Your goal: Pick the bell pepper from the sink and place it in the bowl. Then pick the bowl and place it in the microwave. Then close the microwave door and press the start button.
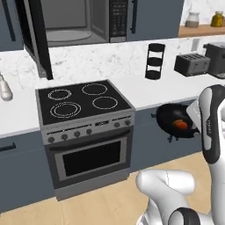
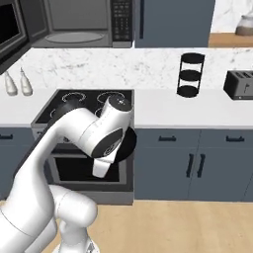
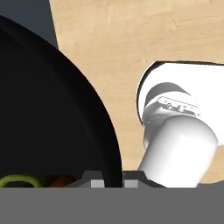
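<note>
Kitchen with marble counter, stove (image 1: 83,105) at centre, microwave (image 1: 79,19) above it, microwave door (image 1: 37,39) swung open to receive the load. Gripper (image 3: 113,181) pinched shut on rim of bowl (image 1: 176,121), carried level in mid-air right of stove, evidently so bell pepper (image 1: 180,124) stays inside.

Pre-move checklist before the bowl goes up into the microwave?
1. Bell pepper in the bowl: ok.
2. Gripper shut on the bowl rim: ok, rim sits between the tips in the hand view.
3. Microwave door open: ok.
4. Microwave cavity free for the bowl: ok, turntable bare.
5. Bowl level: cannot tell.
6. Path over the stove free: ok, no pots on the burners.
</note>
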Robot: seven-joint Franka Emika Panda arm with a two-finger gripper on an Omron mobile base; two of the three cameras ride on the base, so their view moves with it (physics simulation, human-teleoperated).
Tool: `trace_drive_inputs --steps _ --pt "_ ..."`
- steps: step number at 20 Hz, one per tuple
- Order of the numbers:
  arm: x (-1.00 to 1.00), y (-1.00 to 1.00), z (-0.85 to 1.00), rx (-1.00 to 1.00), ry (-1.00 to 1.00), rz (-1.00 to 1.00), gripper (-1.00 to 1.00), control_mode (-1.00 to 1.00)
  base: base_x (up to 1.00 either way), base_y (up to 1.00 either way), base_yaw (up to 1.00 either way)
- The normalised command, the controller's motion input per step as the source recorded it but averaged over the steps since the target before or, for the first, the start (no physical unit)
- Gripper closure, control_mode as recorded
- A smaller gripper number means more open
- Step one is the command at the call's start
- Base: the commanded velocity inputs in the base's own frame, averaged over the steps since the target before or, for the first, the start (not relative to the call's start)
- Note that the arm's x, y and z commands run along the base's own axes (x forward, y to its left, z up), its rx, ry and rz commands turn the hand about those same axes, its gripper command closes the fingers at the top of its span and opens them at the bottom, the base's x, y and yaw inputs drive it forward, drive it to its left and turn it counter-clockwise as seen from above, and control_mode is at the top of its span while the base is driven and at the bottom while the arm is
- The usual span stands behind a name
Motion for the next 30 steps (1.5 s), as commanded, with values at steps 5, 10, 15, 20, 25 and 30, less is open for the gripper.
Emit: trace_drive_inputs --steps 5,10,15,20,25,30 --pt "0.0 0.0 0.0 0.0 0.0 0.0 1.0 1.0 0.94 0.03 0.2" --pt "0.0 0.0 0.0 0.0 0.0 0.0 1.0 1.0 0.8 0.0 0.22" --pt "0.0 0.0 0.0 0.0 0.0 0.0 1.0 1.0 0.28 0.1 0.27" --pt "0.0 0.0 0.0 0.0 0.0 0.0 1.0 1.0 0.0 0.1 0.1" --pt "0.0 0.0 0.0 0.0 0.0 0.0 1.0 1.0 0.39 0.21 0.04" --pt "0.0 0.0 0.0 0.0 0.0 0.0 1.0 1.0 0.51 0.54 0.04"
